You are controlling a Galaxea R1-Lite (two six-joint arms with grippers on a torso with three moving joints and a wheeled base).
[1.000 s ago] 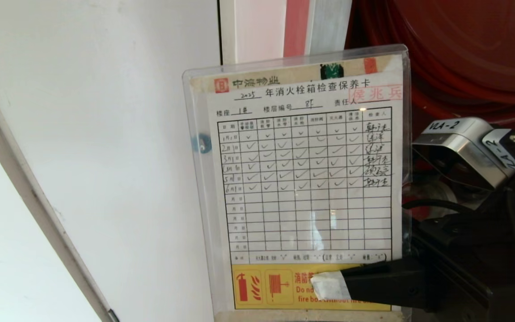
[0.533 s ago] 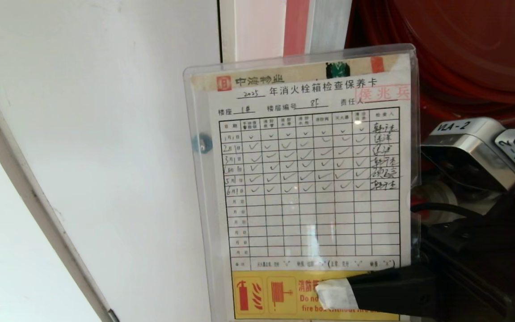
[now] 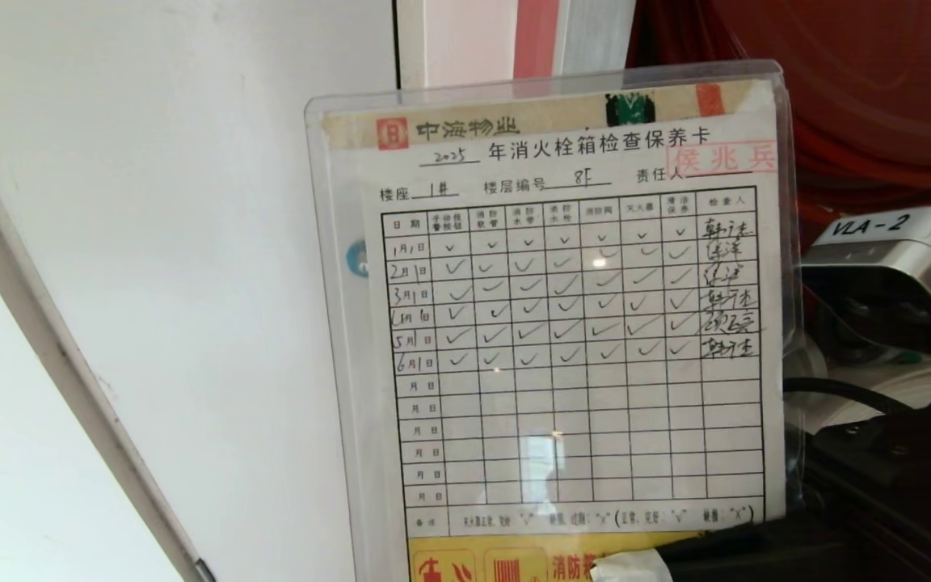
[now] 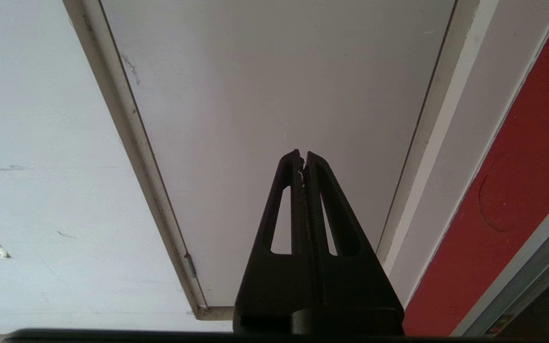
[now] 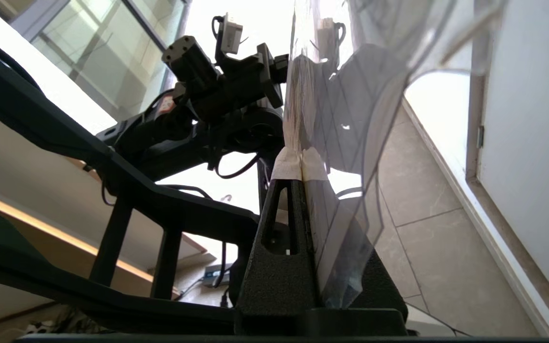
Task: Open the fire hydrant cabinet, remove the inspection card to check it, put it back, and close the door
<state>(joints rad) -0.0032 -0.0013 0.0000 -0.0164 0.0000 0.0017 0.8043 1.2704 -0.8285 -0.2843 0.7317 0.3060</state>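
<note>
Bringing the card (image 3: 562,323) nearer my head camera, my right hand (image 3: 631,567) stays clenched on its yellow strip; checking is underway, left hand (image 4: 303,159) clenched, empty.

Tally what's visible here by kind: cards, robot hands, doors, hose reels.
inspection card: 1
robot hands: 2, the left hand and the right hand
white door: 1
red hose reel: 1
Total: 5

Right gripper (image 5: 301,164) held nearly level before the head camera, taped fingertips (image 3: 631,567) pinched together; left gripper (image 4: 303,155) closed, idle.
</note>
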